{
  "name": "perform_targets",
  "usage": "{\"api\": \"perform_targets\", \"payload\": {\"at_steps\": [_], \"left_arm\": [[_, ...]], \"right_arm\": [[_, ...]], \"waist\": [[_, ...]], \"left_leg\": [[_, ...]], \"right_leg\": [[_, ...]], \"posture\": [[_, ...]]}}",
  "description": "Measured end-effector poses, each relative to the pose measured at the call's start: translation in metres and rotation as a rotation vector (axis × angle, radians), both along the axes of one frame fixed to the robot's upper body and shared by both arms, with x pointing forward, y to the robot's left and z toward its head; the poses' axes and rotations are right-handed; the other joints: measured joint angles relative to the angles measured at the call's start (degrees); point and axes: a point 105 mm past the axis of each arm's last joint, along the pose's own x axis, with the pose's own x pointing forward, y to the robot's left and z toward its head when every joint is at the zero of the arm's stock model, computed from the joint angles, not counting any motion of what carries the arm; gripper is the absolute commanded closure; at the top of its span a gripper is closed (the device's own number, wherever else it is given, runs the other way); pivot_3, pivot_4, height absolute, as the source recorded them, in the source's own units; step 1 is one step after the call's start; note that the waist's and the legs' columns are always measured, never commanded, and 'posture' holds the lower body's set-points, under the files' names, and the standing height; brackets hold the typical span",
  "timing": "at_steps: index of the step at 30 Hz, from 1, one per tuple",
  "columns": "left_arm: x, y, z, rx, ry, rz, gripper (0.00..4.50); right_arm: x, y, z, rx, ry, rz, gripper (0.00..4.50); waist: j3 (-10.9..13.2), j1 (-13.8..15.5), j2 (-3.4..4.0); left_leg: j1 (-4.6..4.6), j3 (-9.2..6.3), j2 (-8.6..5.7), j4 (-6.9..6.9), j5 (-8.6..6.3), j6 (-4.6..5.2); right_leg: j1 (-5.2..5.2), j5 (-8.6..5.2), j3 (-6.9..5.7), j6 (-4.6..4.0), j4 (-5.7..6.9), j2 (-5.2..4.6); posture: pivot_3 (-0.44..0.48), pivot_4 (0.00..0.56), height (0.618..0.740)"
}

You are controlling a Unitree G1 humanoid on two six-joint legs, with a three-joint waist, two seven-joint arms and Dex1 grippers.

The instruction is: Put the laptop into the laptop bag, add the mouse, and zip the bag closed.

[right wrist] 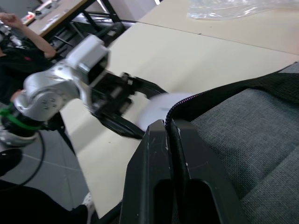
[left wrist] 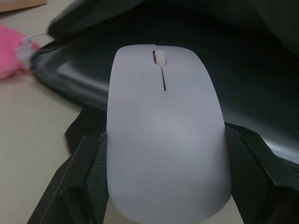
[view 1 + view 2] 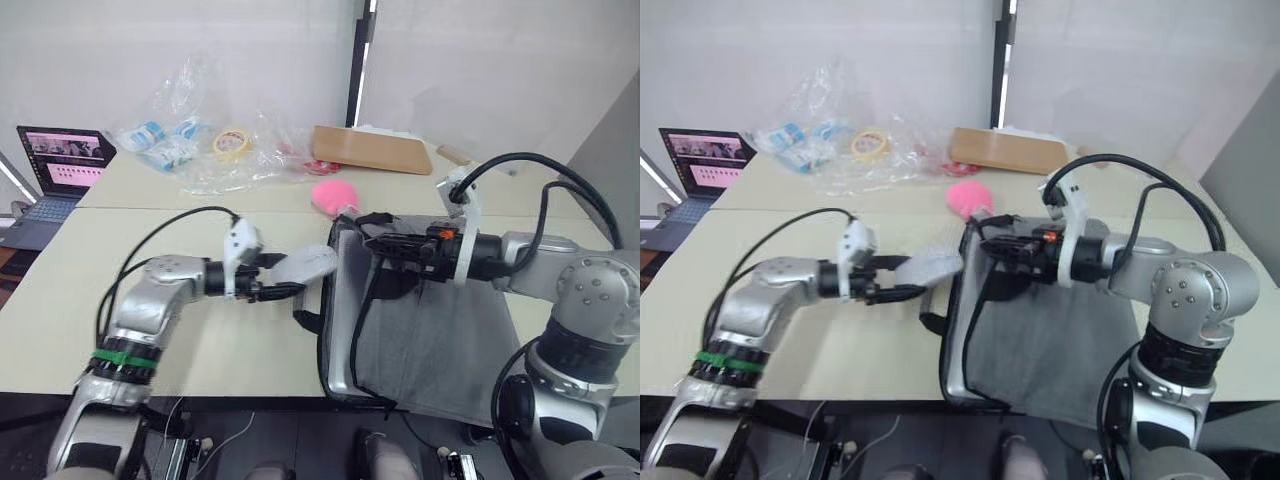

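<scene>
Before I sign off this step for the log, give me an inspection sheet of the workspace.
Surface: pale table, two tops joined by a seam.
Job's things: laptop bag lies at the near edge, mouth held open; laptop already inside, silver edge showing; mouse held at the opening.
Clutter: pink ball behind the bag; clear plastic bags with tape rolls; brown board; small lit laptop at far left.
Grippers: left gripper shut on the mouse; right gripper pinching the bag's zipper edge.
Cables: black cables loop over both arms.
Surroundings: white wall behind; a person's arm at another bench.
</scene>
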Motion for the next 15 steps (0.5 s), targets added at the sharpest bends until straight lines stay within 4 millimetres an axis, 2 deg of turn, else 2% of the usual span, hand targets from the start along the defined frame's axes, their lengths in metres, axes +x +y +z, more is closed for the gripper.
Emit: {"api": "perform_targets", "payload": {"at_steps": [4,7,10,15], "left_arm": [[0.009,-0.013,-0.009,0.029,-0.02,-0.016,1.69],[0.012,-0.043,-0.02,0.018,-0.03,-0.056,1.69],[0.007,-0.064,-0.029,0.022,-0.041,-0.101,1.69],[0.006,-0.075,-0.031,0.017,-0.056,-0.114,1.69]], "right_arm": [[-0.002,0.008,0.001,0.028,0.0,0.029,4.47],[-0.006,0.019,0.001,0.061,0.004,0.065,4.47],[-0.008,0.022,0.002,0.071,0.002,0.079,4.47],[-0.007,0.02,0.005,0.089,-0.003,0.057,4.47]], "waist": [[0.0,-0.05,0.0],[0.0,0.16,0.0],[0.0,0.03,0.0],[0.0,0.24,0.0]], "left_leg": [[0.19,-0.02,0.05,0.01,0.0,0.01],[0.14,0.0,0.02,0.04,0.0,0.02],[0.12,0.01,0.01,0.06,-0.03,0.07],[0.13,-0.06,0.01,0.06,-0.03,0.09]], "right_leg": [[-0.02,0.0,-0.03,0.0,0.02,0.08],[-0.01,0.01,0.01,0.01,0.01,0.05],[-0.02,0.02,0.04,0.03,0.0,0.03],[-0.01,0.04,0.08,0.05,0.03,0.02]], "posture": [[0.0,0.15,0.74],[0.0,0.15,0.74],[0.0,0.15,0.74],[0.0,0.15,0.74]]}}
